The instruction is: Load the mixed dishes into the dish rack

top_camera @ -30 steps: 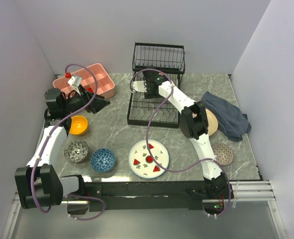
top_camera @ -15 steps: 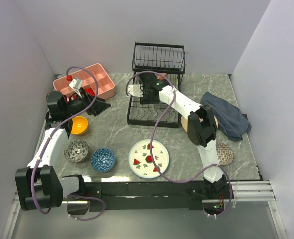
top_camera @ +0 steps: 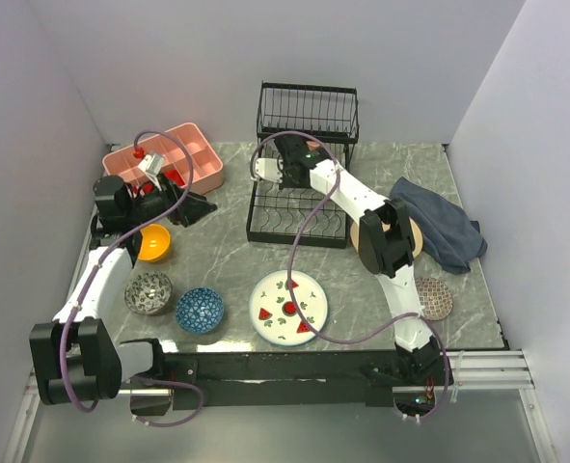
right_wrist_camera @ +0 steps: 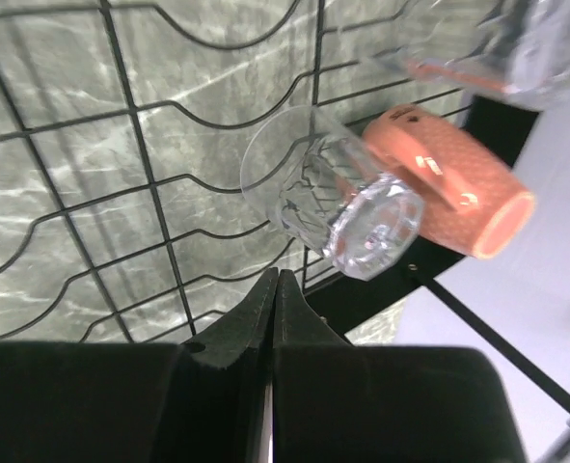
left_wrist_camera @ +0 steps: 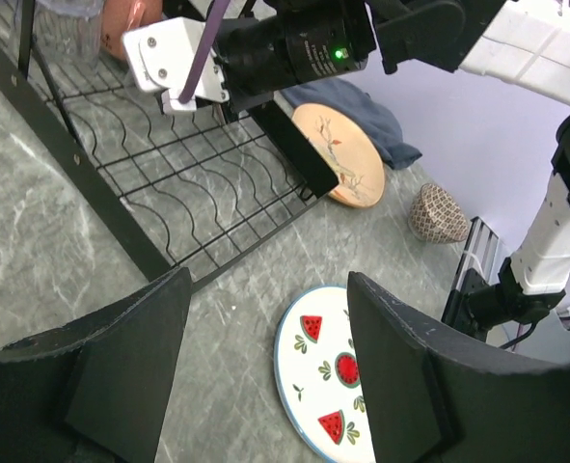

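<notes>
The black dish rack (top_camera: 299, 207) stands at the back middle. My right gripper (top_camera: 283, 174) hovers over its slotted base, shut on nothing (right_wrist_camera: 275, 277). Just beyond its tips a clear glass (right_wrist_camera: 328, 193) stands upside down on the wires beside a terracotta cup (right_wrist_camera: 448, 198). My left gripper (top_camera: 194, 204) is open and empty (left_wrist_camera: 265, 289), above the table between the pink tray and the rack. On the table sit an orange bowl (top_camera: 152, 241), a grey bowl (top_camera: 148, 291), a blue bowl (top_camera: 200, 310), the watermelon plate (top_camera: 289, 307), a brown bowl (top_camera: 431, 298) and the bird plate (left_wrist_camera: 340, 154).
A pink compartmented tray (top_camera: 164, 164) with red items sits at the back left. A dark cloth (top_camera: 444, 231) lies at the right, behind the bird plate. Another clear glass (right_wrist_camera: 492, 43) rests further back in the rack. Walls close in on three sides.
My right gripper has gone from open to shut with nothing in it, staying over the rack beside the glass. The left arm has barely moved.
</notes>
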Tool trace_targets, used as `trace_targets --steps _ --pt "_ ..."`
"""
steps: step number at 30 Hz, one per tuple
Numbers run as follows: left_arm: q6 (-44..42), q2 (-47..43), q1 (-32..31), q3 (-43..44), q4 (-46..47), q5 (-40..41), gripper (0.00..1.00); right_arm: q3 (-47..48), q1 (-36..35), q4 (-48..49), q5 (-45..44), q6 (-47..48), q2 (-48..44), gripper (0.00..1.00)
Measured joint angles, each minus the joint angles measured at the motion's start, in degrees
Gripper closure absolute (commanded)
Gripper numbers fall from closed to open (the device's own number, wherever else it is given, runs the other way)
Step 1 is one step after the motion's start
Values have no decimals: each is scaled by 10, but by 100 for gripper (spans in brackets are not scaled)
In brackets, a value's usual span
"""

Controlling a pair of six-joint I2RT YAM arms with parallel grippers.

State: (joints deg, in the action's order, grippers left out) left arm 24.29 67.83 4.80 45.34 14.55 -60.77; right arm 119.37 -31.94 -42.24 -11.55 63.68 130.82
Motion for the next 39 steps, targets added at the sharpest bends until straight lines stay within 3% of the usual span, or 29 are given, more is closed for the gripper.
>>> trace_targets --steps 19,34,38,39 --pt "-112 62 0 21 -124 13 29 51 30 72 -13 47 100 100" --pt "-118 75 0 26 -131 20 29 56 27 146 -24 77 117 99" --pt "-116 74 0 26 -124 26 28 -2 30 151 -20 49 78 47" --pt "-116 73 0 26 -122 29 28 -20 31 150 -18 41 62 44"
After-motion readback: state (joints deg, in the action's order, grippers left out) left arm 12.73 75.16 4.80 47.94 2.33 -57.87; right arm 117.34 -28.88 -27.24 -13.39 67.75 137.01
